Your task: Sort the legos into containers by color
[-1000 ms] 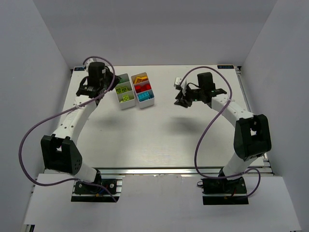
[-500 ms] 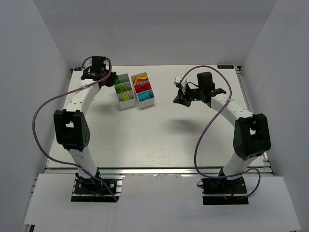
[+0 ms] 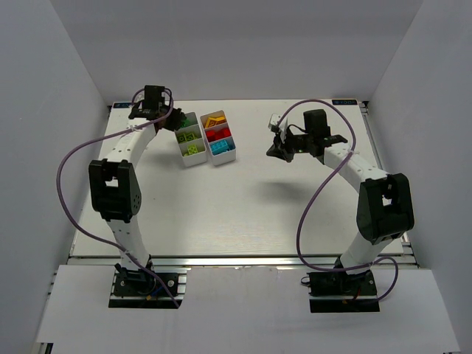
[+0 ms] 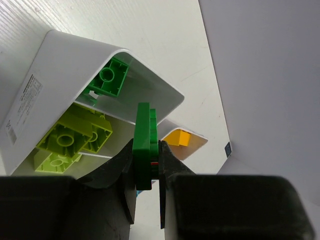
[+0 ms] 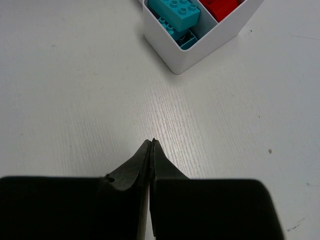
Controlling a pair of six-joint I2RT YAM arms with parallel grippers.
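- On the table, far and left of centre, the left tray and the right tray sit side by side.
- The left gripper is at the left tray's far end, with a brick edge-on between its fingers.
- The right gripper is right of both trays, well apart.

Left pincer clamped on green lego, arm stretched far; right pincer closed, empty.

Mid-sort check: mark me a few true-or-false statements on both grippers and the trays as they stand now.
1. The left gripper is shut on a dark green studded plastic brick. True.
2. The right gripper holds a cyan brick. False: it is shut on nothing; the cyan bricks lie in the right white three-compartment plastic tray.
3. Lime green bricks lie in the left white tray. True.
4. The trays stand at opposite table ends. False: they sit side by side.
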